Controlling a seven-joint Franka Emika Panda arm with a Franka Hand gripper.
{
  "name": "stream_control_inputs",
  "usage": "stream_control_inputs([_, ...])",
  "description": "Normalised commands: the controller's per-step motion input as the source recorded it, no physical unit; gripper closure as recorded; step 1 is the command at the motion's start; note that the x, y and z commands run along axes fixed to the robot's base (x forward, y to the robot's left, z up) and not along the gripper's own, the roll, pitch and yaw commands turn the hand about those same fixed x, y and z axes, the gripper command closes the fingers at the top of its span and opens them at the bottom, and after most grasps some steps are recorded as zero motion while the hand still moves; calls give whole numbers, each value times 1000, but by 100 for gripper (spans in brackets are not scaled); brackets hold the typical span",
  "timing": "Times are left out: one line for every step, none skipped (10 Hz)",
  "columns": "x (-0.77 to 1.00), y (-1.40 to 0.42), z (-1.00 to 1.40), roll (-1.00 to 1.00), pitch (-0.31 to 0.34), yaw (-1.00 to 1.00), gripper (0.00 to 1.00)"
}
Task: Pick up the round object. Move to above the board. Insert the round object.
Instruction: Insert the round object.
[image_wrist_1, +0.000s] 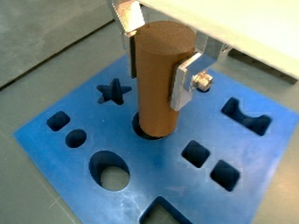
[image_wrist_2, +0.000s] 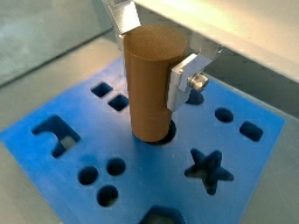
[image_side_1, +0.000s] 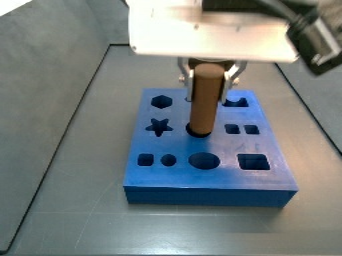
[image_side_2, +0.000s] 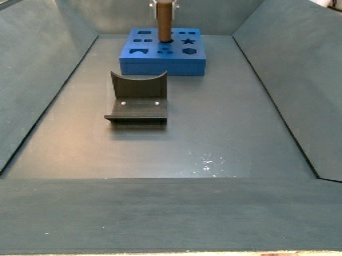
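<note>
The round object (image_wrist_1: 158, 87) is a tall orange-brown cylinder peg standing upright. My gripper (image_wrist_1: 158, 61) is shut on its upper part, with one silver finger (image_wrist_1: 183, 83) flat against its side and the other behind it. The peg's lower end is over a round hole near the middle of the blue board (image_wrist_1: 152, 171). Another wrist view shows the same grip (image_wrist_2: 152, 61) on the peg (image_wrist_2: 149, 96) over the board (image_wrist_2: 158, 175). In a side view the gripper (image_side_1: 205, 68) holds the peg (image_side_1: 203, 105) upright over the board (image_side_1: 207, 192).
The board has star, hexagon, round and square cut-outs around the peg. The dark L-shaped fixture (image_side_2: 138, 97) stands on the grey floor in front of the board (image_side_2: 174, 68). Sloping grey walls enclose the floor on both sides.
</note>
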Motion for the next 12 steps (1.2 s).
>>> stream_control_inputs([0, -60, -346, 137, 31, 0, 100])
stream_control_inputs([0, -120, -291, 94, 86, 0, 100])
stream_control_inputs([-23, -180, -243, 60, 80, 0, 100])
stream_control_inputs([-77, -171, -226, 43, 71, -3, 100])
stream_control_inputs([-60, -80, -277, 109, 66, -20, 100])
stream_control_inputs([-97, 0, -340, 277, 26, -40, 100])
stream_control_inputs([-40, -20, -500, 391, 0, -17, 100])
stream_control_inputs([-26, -117, -757, 414, 0, -17, 100])
stream_control_inputs([0, -140, -694, 314, 0, -26, 100])
stream_control_inputs([0, -26, -471, 0, -9, 0, 100])
stream_control_inputs([0, 0, -160, -117, -100, 0, 100])
stream_control_inputs([0, 0, -20, 0, 0, 0, 100])
